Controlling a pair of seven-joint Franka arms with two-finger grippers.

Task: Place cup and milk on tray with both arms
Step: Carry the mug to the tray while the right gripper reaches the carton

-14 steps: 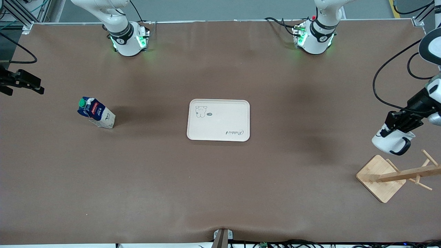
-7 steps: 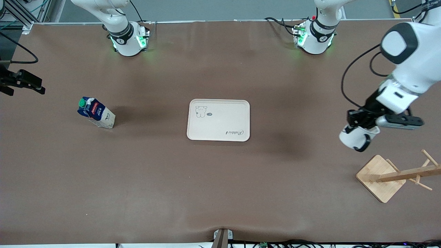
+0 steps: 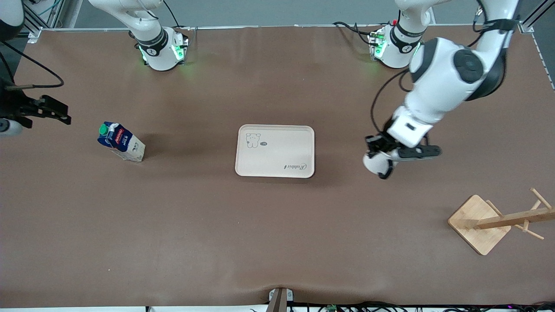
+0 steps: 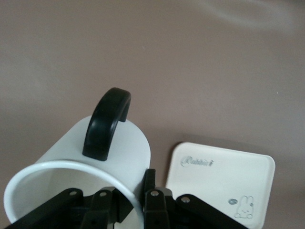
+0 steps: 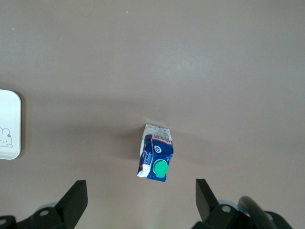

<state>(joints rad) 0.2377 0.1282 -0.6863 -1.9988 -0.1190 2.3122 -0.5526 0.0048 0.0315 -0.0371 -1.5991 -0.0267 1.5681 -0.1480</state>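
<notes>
The cup (image 3: 375, 165), a white mug with a black handle (image 4: 108, 123), hangs in my left gripper (image 3: 378, 152), which is shut on its rim with one finger inside and one outside. It is over bare table beside the tray (image 3: 275, 151), toward the left arm's end. The cream tray (image 4: 224, 177) with its bear drawing holds nothing. The milk (image 3: 121, 142), a blue and white carton with a green cap, stands toward the right arm's end. My right gripper (image 3: 64, 115) hovers open beside the carton; in the right wrist view the milk (image 5: 156, 153) shows between the open fingers, a little ahead of them.
A wooden rack (image 3: 479, 223) with a square base and pegged post stands near the left arm's end, nearer the front camera than the cup. Both arm bases stand along the table's back edge. Brown table surface lies between tray and carton.
My left arm has carried the cup from above the rack across the table toward the tray. My right gripper has shifted slightly toward the milk.
</notes>
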